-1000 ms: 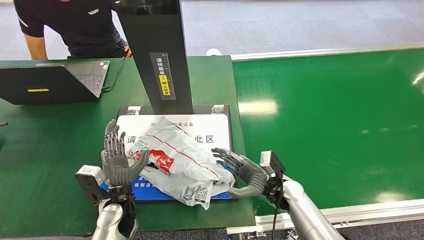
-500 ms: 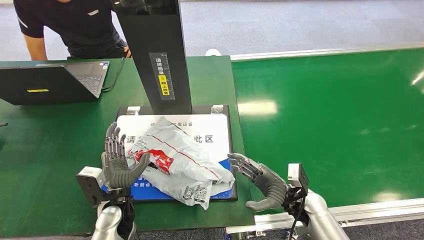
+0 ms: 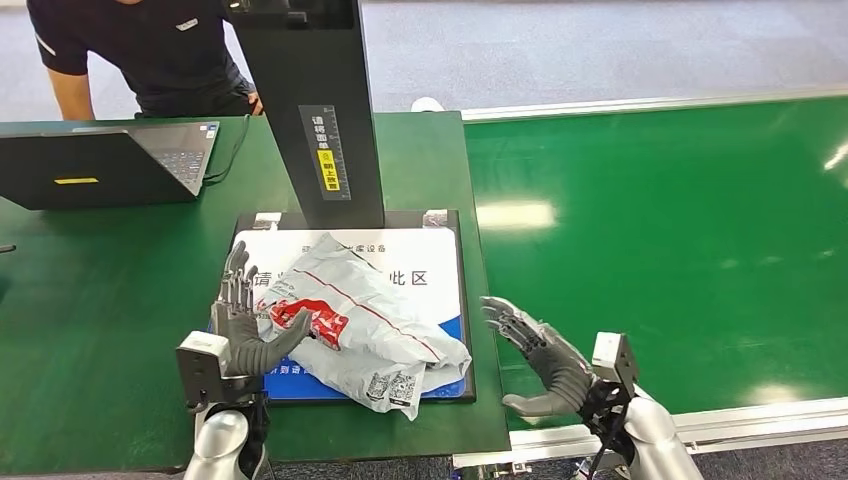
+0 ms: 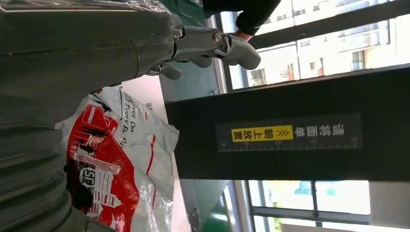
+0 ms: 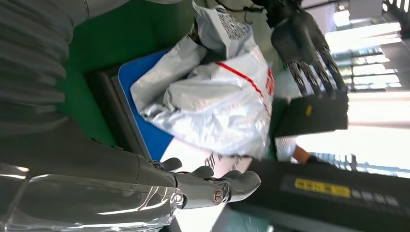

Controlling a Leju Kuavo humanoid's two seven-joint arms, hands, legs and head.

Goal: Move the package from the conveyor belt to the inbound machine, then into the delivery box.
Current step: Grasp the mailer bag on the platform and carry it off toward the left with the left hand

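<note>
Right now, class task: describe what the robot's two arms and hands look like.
Both arms are silver metal tubes. The left robot hand and right robot hand are dark grey with slender segmented fingers and thick grey thumbs. A boxy silver camera module sits at each wrist, and black cables run beside the right one.

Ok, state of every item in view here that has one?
Package: lying crumpled on the machine's pad.
Left hand: fingers spread, thumb above the package.
Right hand: fingers spread, apart from the package.
Laptop: lid open.
Conveyor belt: bare.
</note>
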